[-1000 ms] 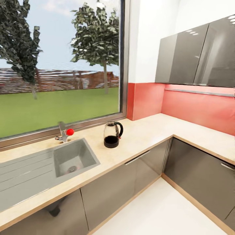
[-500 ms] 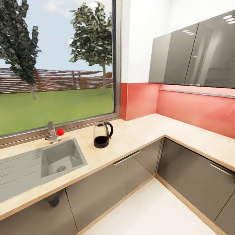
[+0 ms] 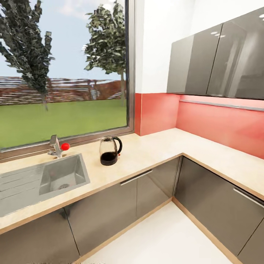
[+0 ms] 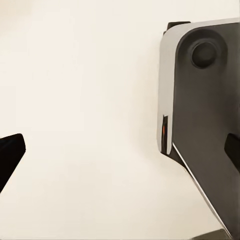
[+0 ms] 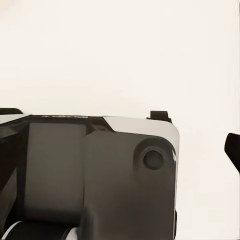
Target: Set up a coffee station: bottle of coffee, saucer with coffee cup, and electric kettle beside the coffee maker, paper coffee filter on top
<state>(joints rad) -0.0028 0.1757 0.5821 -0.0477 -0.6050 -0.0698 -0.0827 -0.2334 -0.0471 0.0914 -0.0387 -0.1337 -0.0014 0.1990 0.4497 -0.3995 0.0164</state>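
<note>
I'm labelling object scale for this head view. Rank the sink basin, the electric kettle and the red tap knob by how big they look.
Largest to smallest as they look:
1. sink basin
2. electric kettle
3. red tap knob
All three sit at a similar depth along the kitchen countertop, so nearness hardly skews the order.

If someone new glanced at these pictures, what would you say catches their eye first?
Probably the big window with trees and lawn behind the grey sink, and the red backsplash in the corner. The electric kettle stands alone on the kitchen countertop, just right of the sink.
</note>
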